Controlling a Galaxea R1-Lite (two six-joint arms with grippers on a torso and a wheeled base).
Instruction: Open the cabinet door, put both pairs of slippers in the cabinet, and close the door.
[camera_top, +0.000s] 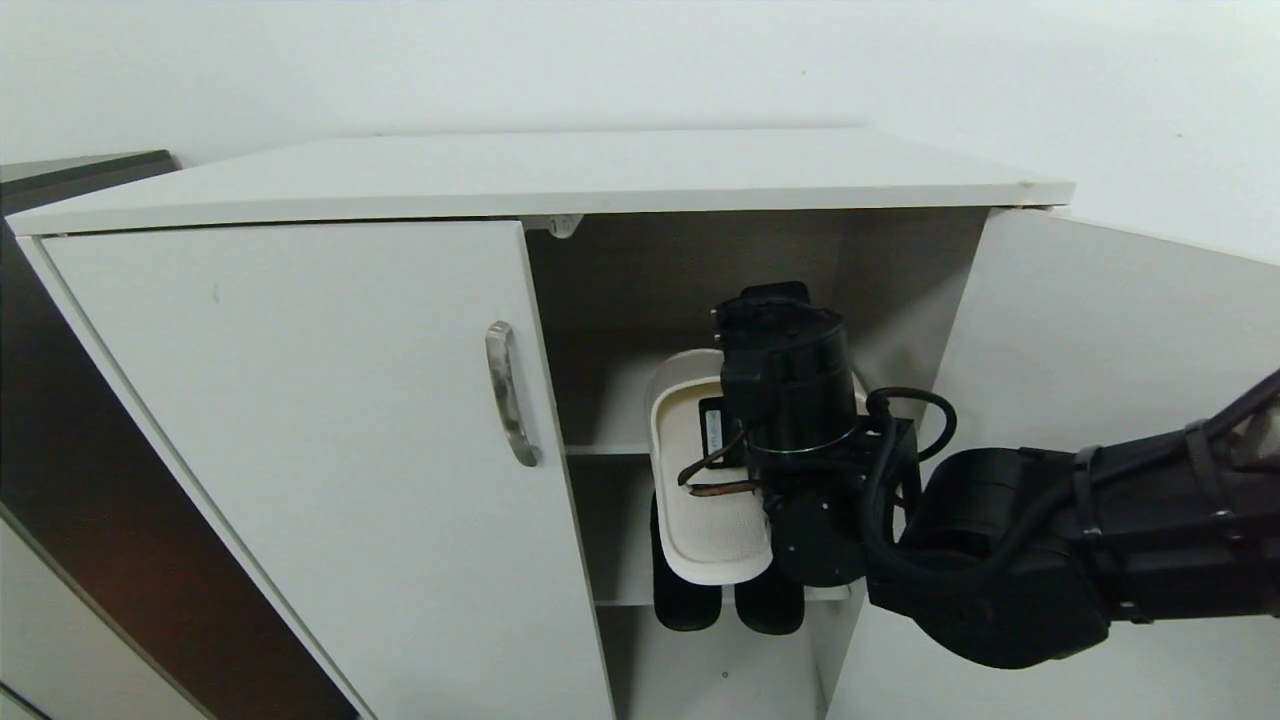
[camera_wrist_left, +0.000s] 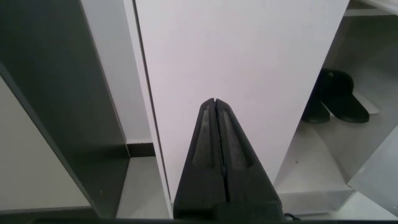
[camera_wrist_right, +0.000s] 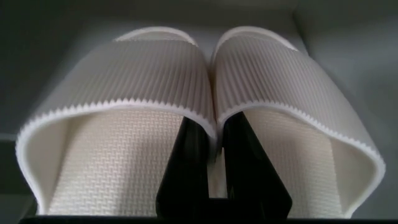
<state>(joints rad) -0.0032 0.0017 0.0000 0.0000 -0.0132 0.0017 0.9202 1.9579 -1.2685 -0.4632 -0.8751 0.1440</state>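
The white cabinet (camera_top: 540, 175) has its right door (camera_top: 1090, 370) swung open and its left door (camera_top: 300, 430) closed. A pair of white slippers (camera_top: 700, 500) hangs inside the open half, at the level of the upper shelf (camera_top: 605, 450). My right gripper (camera_wrist_right: 214, 134) is shut on the white slippers (camera_wrist_right: 155, 87), pinching their inner edges together. A pair of black slippers (camera_top: 725, 605) lies on the lower shelf, heels sticking out over its edge. My left gripper (camera_wrist_left: 215, 106) is shut with nothing in it, low in front of the closed left door (camera_wrist_left: 236, 56); the black slippers (camera_wrist_left: 339, 99) show beside that door.
A metal handle (camera_top: 510, 393) sits on the left door's inner edge. A dark brown panel (camera_top: 90, 450) stands left of the cabinet against the white wall. The bottom compartment (camera_top: 710, 670) under the black slippers holds nothing visible.
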